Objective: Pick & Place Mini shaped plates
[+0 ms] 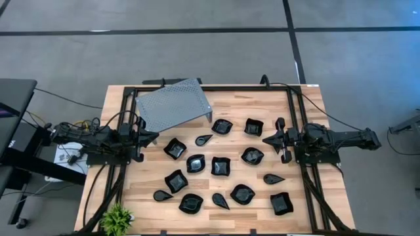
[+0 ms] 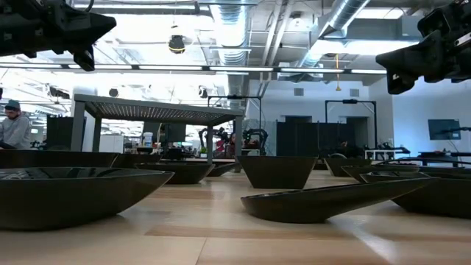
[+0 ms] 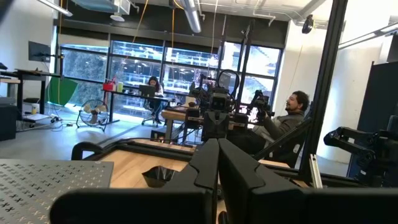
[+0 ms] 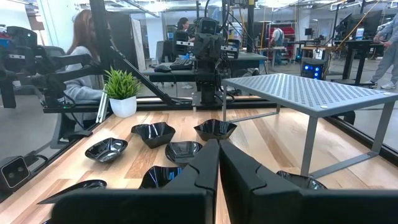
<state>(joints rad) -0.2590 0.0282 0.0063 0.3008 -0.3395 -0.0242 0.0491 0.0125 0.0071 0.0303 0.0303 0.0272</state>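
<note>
Several glossy black mini shaped plates [image 1: 220, 166] lie spread on their bases over the middle and near part of the wooden table, none of them touched. They also show in the low view [image 2: 66, 193] and the right wrist view [image 4: 153, 133]. My left gripper [image 1: 154, 136] waits shut at the table's left side, raised above the wood and pointing toward the plates; its closed fingertips show in its wrist view [image 3: 217, 142]. My right gripper [image 1: 266, 139] waits shut at the right side, level, facing the left one, with its tips together [image 4: 219, 142]. Neither holds anything.
A grey perforated metal stand [image 1: 172, 105] stands on its legs at the far left of the table [image 4: 311, 93]. A small potted plant [image 1: 117, 216] sits at the near left corner. Black frame rails [image 1: 295, 118] border the table. People sit beyond the table [image 3: 292, 118].
</note>
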